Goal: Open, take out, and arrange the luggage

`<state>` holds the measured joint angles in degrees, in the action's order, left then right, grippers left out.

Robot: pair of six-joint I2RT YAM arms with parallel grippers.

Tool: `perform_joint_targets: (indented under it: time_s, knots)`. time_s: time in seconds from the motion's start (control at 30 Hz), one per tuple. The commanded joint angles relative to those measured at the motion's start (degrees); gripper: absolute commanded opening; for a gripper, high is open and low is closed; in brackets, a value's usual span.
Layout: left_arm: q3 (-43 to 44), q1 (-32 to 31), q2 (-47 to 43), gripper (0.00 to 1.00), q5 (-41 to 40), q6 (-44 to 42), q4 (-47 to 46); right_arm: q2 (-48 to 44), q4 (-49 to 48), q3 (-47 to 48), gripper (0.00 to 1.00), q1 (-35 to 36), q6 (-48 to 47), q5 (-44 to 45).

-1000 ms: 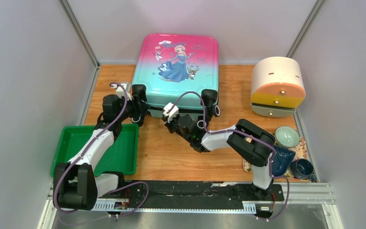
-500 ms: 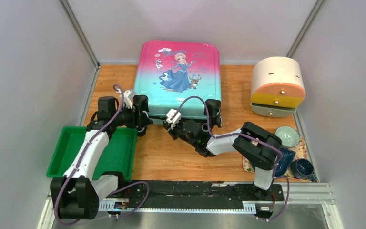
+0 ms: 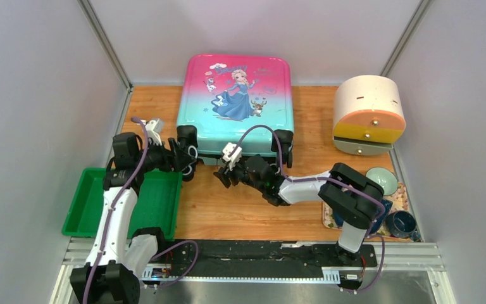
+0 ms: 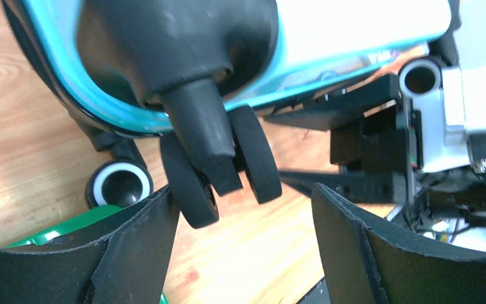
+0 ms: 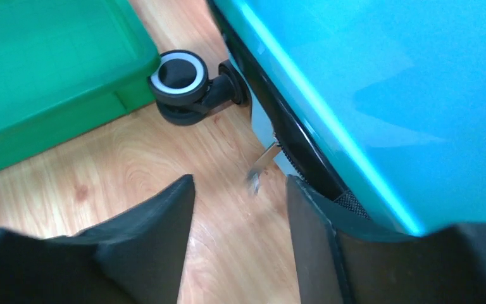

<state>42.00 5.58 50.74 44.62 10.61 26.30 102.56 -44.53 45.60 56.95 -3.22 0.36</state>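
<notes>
Left pincer [image 4: 243, 190] and right pincer [image 5: 240, 182] gape empty beside the luggage [image 3: 234, 120], by its wheels.

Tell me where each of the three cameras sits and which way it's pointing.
Top external: above and behind the arms, looking down on the table; both arms, the luggage and green tray show.
Left wrist: on the left arm, facing the luggage's black twin wheel; left gripper open at the bottom.
Right wrist: on the right arm, looking along the luggage's teal edge; right gripper open near the zipper pull.
Shared: both wrist views catch the teal shell and green tray.
</notes>
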Motion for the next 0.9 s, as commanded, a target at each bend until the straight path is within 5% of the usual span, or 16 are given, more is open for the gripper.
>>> perform_joint_targets:
  time_s: [0.0, 0.07, 0.23, 0.5, 0.7, 0.87]
  knots:
    - [1.68, 2.06, 0.14, 0.83, 1.61, 8.02, -8.55, -9.12, 13.03, 4.58, 0.74, -1.48, 2.33, -6.68]
    - [3.61, 2.24, 1.28, 0.83, -0.06, 8.72, -8.46, -15.0, 24.1, 4.84, 0.86, -1.93, 2.61, -7.91]
    - [4.76, 3.02, 1.38, 0.83, -5.23, 11.7, -11.27, -26.7, 51.84, 5.02, 0.88, -3.77, 2.78, -7.39]
    - [4.85, 6.1, 2.26, 0.83, -7.79, 17.24, -17.43, -43.57, 75.62, 13.36, 0.87, -16.49, 5.25, -10.82]
    - [1.25, 7.69, 0.24, 0.83, -8.32, 18.04, -18.66, -42.2, 92.4, 21.36, 0.9, -19.68, 8.66, 8.06]
    - [-0.6, 7.69, -1.78, 0.83, -8.5, 16.9, -18.66, -38.76, 96.39, 23.3, 0.92, -20.83, 13.85, 8.88]
